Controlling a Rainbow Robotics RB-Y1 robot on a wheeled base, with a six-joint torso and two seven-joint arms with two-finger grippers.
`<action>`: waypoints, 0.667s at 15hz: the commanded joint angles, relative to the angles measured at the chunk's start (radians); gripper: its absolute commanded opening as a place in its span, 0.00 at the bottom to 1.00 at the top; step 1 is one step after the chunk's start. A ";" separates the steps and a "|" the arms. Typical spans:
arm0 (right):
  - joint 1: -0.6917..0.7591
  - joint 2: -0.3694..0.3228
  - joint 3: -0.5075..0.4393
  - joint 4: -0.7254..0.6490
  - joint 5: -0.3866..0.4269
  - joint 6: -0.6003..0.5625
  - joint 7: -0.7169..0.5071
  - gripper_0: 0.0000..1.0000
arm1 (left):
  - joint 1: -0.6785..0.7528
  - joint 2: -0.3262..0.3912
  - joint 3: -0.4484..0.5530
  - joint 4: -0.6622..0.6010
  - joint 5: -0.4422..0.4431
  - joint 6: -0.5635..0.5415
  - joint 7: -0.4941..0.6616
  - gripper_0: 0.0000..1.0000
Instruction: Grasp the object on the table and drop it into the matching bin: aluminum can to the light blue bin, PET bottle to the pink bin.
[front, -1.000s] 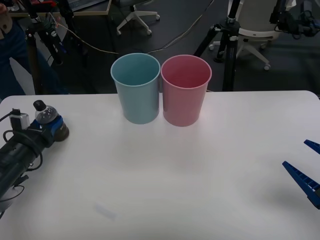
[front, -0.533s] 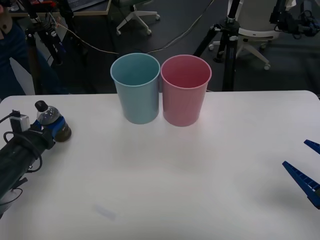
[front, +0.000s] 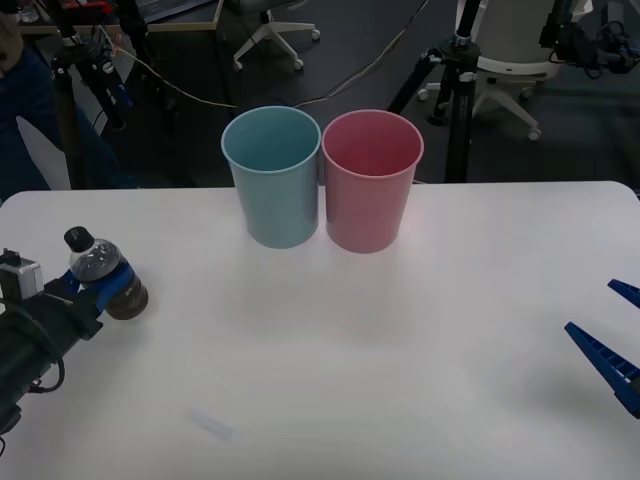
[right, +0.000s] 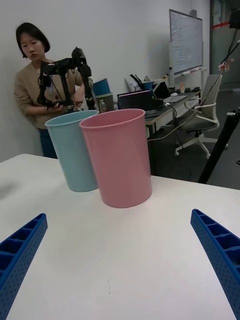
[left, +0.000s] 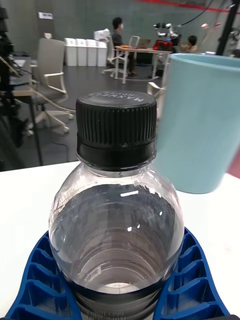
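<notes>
The PET bottle (front: 97, 266), small and clear with a black cap and a dark label, is held upright above the far left of the white table (front: 400, 340). My left gripper (front: 108, 284) is shut on its lower body. In the left wrist view the bottle (left: 116, 220) sits between the blue fingers (left: 36, 287), with the light blue bin (left: 202, 125) behind it. The light blue bin (front: 272, 176) and the pink bin (front: 370, 180) stand side by side at the table's far middle. My right gripper (front: 612, 338) rests open at the right edge, facing the pink bin (right: 119, 157) and the light blue bin (right: 72, 150).
Tripods, office chairs and cables stand on the dark floor beyond the table's far edge. A person stands behind the bins in the right wrist view, touching nothing on the table. A broad stretch of bare tabletop lies between the bottle and the bins.
My left gripper, shut on the bottle, has drawn back toward the table's near edge and slightly right. The right gripper and both bins have stayed put.
</notes>
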 joint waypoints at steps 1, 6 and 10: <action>0.000 0.000 0.000 0.000 0.000 0.000 0.000 1.00 | 0.098 0.015 -0.001 -0.158 -0.058 -0.023 0.135 0.00; 0.000 0.000 0.000 0.000 0.000 0.000 0.000 1.00 | 0.233 0.100 0.006 -0.399 -0.071 -0.046 0.251 0.00; 0.000 0.000 0.000 0.000 0.000 0.000 0.000 1.00 | 0.235 0.143 0.019 -0.505 -0.064 -0.077 0.273 0.00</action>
